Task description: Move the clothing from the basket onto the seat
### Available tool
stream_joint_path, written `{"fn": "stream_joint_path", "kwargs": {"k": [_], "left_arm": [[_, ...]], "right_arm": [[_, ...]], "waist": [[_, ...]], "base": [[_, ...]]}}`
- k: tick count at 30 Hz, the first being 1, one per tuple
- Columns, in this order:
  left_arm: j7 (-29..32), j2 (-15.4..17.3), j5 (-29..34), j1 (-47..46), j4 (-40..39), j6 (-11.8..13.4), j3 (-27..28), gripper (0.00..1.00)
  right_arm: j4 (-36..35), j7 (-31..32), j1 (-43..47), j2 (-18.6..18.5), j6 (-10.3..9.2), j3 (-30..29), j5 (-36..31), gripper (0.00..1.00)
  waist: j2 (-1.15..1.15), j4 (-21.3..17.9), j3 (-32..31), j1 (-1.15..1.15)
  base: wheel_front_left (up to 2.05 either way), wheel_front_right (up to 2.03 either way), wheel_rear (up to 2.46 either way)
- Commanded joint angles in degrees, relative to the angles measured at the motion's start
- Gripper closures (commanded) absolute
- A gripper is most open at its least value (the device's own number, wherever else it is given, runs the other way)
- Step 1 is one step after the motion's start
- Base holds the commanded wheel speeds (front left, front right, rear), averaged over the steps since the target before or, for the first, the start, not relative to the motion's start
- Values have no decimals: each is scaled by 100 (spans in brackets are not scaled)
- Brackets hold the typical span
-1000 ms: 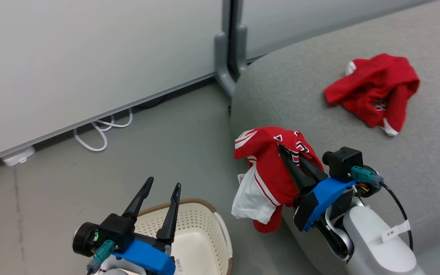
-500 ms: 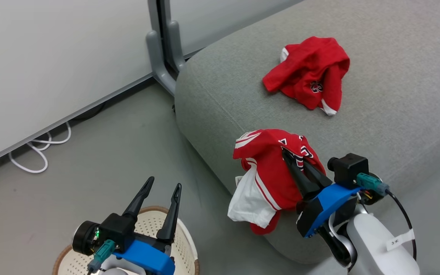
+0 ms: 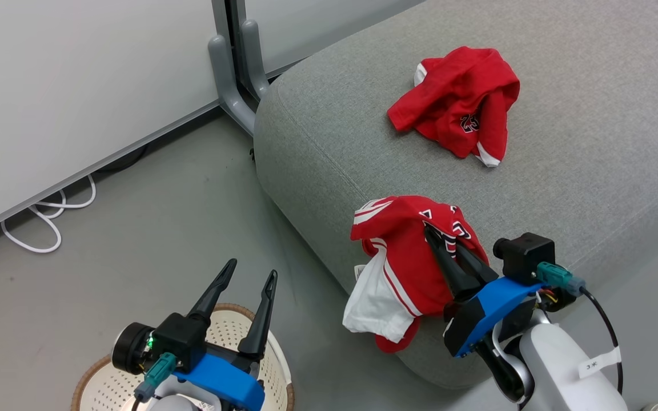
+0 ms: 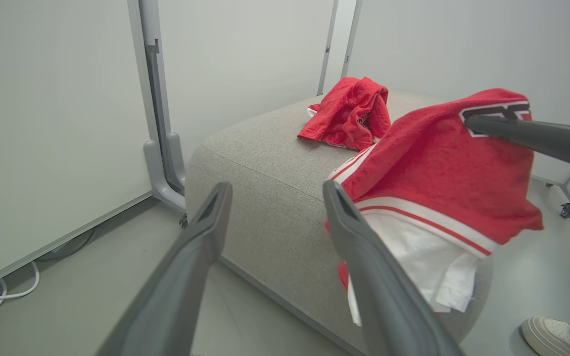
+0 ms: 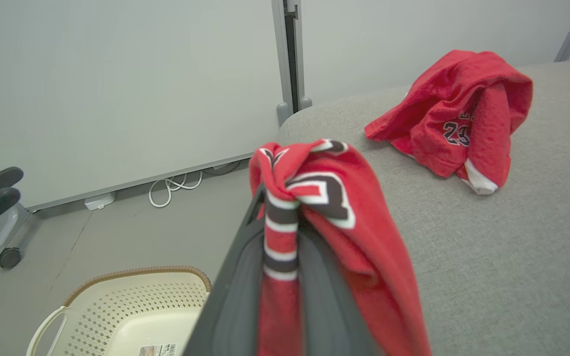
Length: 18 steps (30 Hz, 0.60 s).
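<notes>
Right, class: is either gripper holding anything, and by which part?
The right gripper is shut on a red jersey, pinching a bunched fold by its navy-and-white number print; the rest hangs loose. The left gripper is open and holds nothing.

far jersey (image 5: 458,113): navy number 23 with a white outline, on red cloth.
near jersey (image 5: 344,207): big navy-and-white numeral, bunched in folds, not readable.
arm tag (image 3: 594,363): small dark marks, too small to read.
sticker (image 5: 159,350) in basket (image 5: 136,272): barcode, print illegible.
</notes>
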Motion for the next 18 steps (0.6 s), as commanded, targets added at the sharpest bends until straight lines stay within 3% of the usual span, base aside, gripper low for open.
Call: {"fn": "stream_joint_path", "kwargs": {"k": [1,12,18], "left_arm": [[-27,28,-10,-12,-23,-12,21,0],[-27,199,116,-236,-186,-12,-105,0],[-28,491,191,-759,-331,-12,-419,0]], "right_arm": [[-30,34,-21,3,3,-16,28,100],[-176,636,-1190,-477,2,-423,304,100],[-32,975,-2569,-899,2,-1529,618,100]], "waist": [[0,5,5,0],[0,270,614,0],[0,624,1462,0]], "base": [[0,0,0],[0,0,0],[0,0,0]]}}
